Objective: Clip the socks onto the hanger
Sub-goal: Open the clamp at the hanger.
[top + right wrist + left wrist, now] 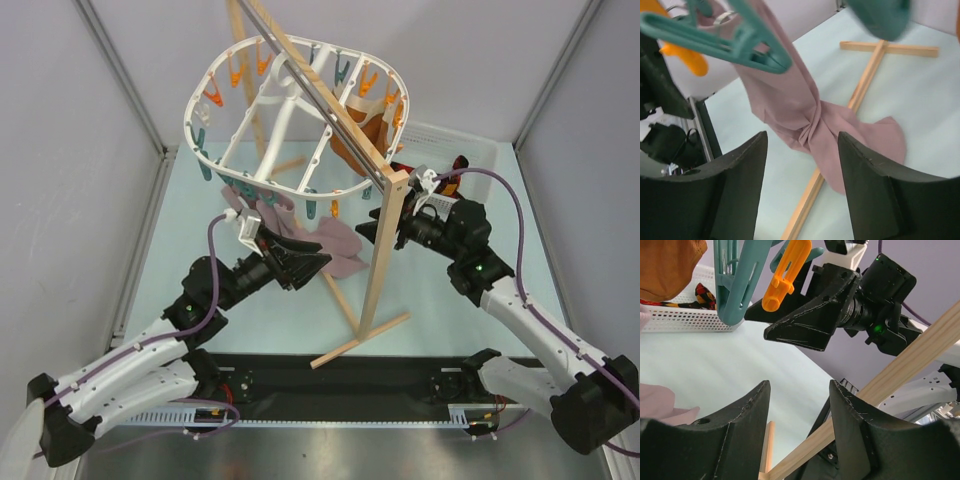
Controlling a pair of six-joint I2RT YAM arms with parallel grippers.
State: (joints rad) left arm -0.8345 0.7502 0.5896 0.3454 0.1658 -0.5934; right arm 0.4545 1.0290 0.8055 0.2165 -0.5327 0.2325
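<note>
progress: early, no sock clipped | socks [701, 295] in white basket [685, 320], far right | hanger [262, 181] carries mauve-pink cloth [790, 100] | left gripper [800, 385], right gripper [802, 137]: jaws apart, empty | left: both socks

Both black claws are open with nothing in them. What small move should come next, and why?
Probably the right gripper should reach over to the white mesh basket for the black, red and yellow checked socks lying there, since it and the left gripper are both open and empty.
</note>
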